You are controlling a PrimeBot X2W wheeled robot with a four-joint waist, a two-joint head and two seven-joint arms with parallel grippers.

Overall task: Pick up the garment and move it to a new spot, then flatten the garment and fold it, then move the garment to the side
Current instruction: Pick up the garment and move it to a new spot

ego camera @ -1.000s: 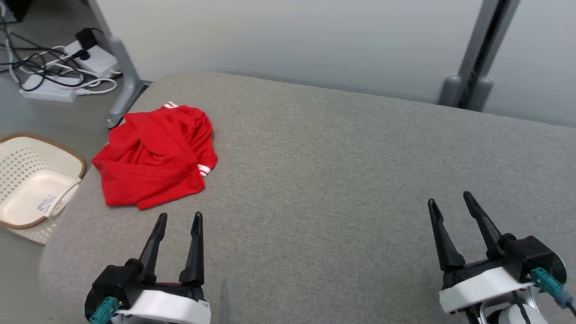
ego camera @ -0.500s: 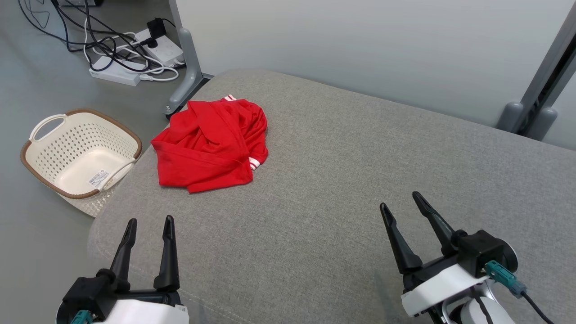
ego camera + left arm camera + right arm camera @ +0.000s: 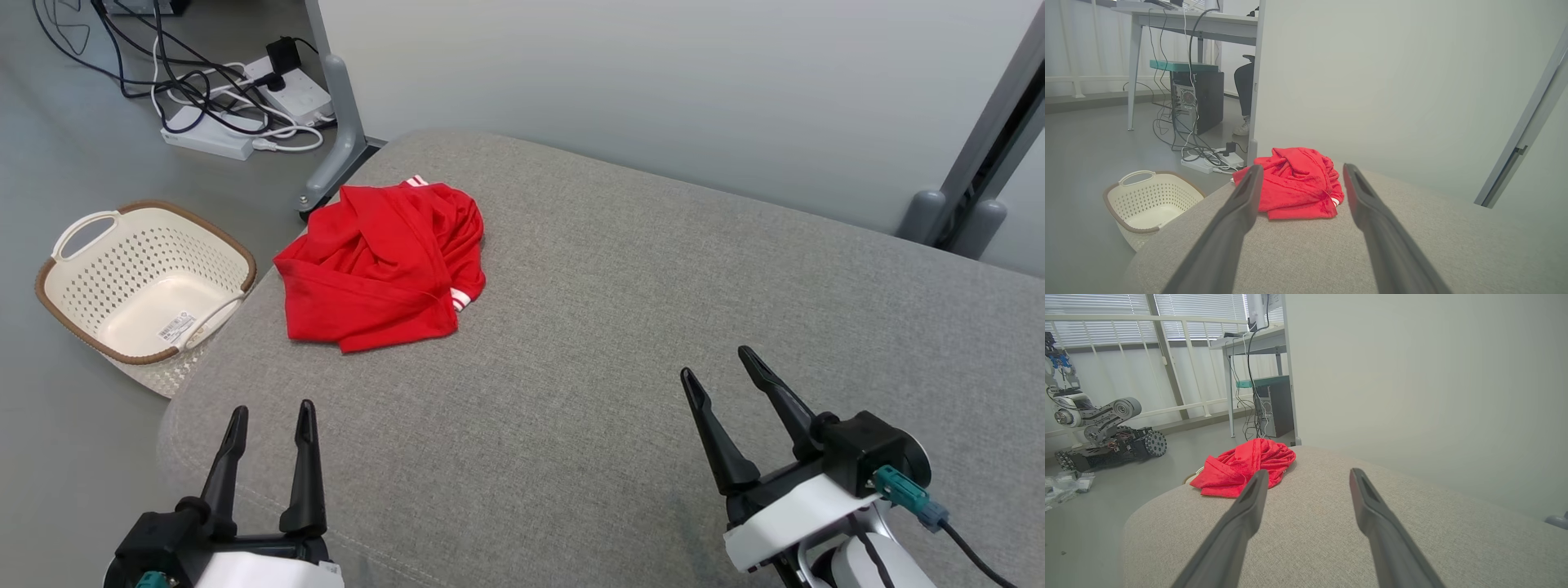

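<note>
The garment (image 3: 380,265) is a crumpled red heap with bits of red-and-white striped trim, lying near the far left corner of the grey padded surface (image 3: 620,327). My left gripper (image 3: 271,408) hovers open at the near left edge, well short of the garment. At the lower right, far from the cloth, my right gripper (image 3: 717,361) stands open too. The left wrist view has the garment (image 3: 1294,183) straight ahead between its fingers (image 3: 1237,212). In the right wrist view the garment (image 3: 1245,465) lies ahead to the left.
A cream perforated basket (image 3: 143,282) with a brown rim stands on the floor left of the surface. Power strips and cables (image 3: 245,98) lie beyond it beside a grey desk leg (image 3: 335,139). A pale wall runs behind. A tracked robot (image 3: 1102,428) stands across the room.
The head camera swung left early in the second, bringing the basket fully into view. Both grippers stay open and the garment has not moved on the surface.
</note>
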